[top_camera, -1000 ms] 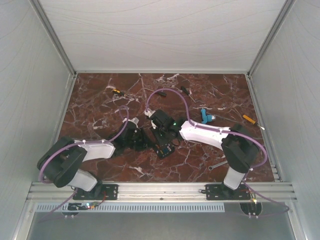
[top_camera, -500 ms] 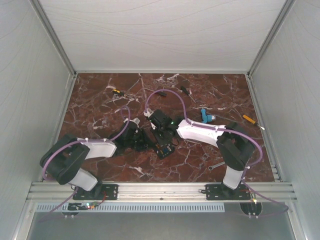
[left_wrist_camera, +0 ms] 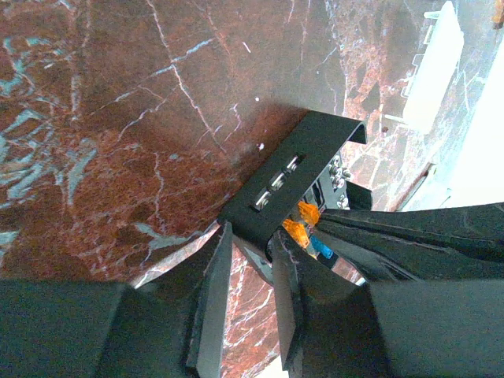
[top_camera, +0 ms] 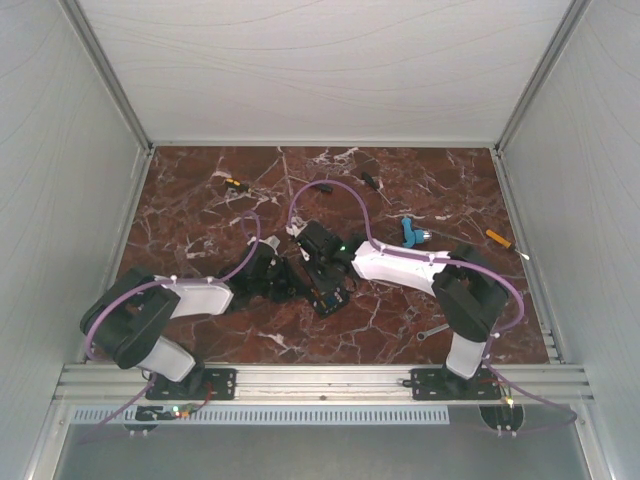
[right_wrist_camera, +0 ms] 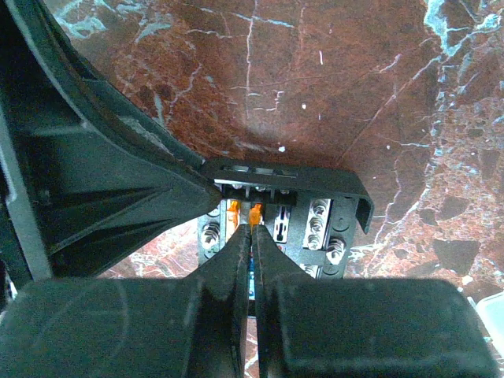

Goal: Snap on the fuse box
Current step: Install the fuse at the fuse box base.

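Both arms are folded in toward the middle of the table, meeting over the fuse box [left_wrist_camera: 303,150]. My left arm reaches in low from the left of the fuse box, forearm nearly flat, wrist tipped down. The left gripper [left_wrist_camera: 250,240] has its jaws part way apart, astride the box's near corner, one finger on each side of the black wall. I can't tell from here whether it is actually pinching that wall or only bracketing it.

My right arm comes in from the right of the fuse box, white forearm angled across, wrist bent steeply down over the top. The right gripper [right_wrist_camera: 252,228] is closed, fingers pressed flat together with nothing between them. Its tips point straight down into the open box, right at the orange fuses [left_wrist_camera: 298,230]. A small blue fuse [left_wrist_camera: 323,252] sits just beside those.

The fuse box sits on the table [top_camera: 200,200], a dark red marble top with white veins, roughly central and a little toward my bases. Beyond the fuse box and to its right lies a blue plastic piece [top_camera: 411,232], and farther right an orange-handled tool [top_camera: 497,238]. Beyond it to the left is a small yellow-and-black tool [top_camera: 235,184]. Purple cables [top_camera: 330,187] loop up behind the fuse box. Plain white panels wall in three sides, with aluminium rails along the table edges.
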Controlling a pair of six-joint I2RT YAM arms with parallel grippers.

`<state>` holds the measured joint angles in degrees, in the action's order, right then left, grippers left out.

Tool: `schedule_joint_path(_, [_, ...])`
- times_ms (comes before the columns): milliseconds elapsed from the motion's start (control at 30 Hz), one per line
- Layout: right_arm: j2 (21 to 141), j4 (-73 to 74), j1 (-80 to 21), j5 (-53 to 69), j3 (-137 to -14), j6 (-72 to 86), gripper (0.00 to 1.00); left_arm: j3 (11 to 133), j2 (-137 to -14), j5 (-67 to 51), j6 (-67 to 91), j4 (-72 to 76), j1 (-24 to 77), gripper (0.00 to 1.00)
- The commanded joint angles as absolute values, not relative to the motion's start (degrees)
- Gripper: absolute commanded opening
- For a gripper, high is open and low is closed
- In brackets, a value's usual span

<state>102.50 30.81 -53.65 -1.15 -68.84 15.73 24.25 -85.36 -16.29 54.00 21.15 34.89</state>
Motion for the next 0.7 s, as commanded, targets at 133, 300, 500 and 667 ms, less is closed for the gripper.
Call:
schedule_joint_path(133, [108.19, 37.38, -53.12, -2.95, -61.21, 15.92, 0.00, 24.07, -85.84, -16.58, 54.76, 23.44, 34.98, 0.25])
schedule_joint_path(300, [107.99, 37.52, -52.38, -3.57, -61.54, 15.33, 0.00, 24.16, -86.04, -16.76, 54.67, 23.51, 34.98, 0.24])
schedule_joint_path(500, [109.22, 36.70, -53.58, -2.46, -63.67, 14.59, 0.00, 24.43, -86.76, -17.19, 54.54, 23.97, 34.98, 0.24])
schedule_joint_path(667, [114.15, 36.34, -53.11, -2.56, -66.30, 14.88, 0.00, 24.36, -86.97, -17.63, 54.58, 24.22, 34.98, 0.24])
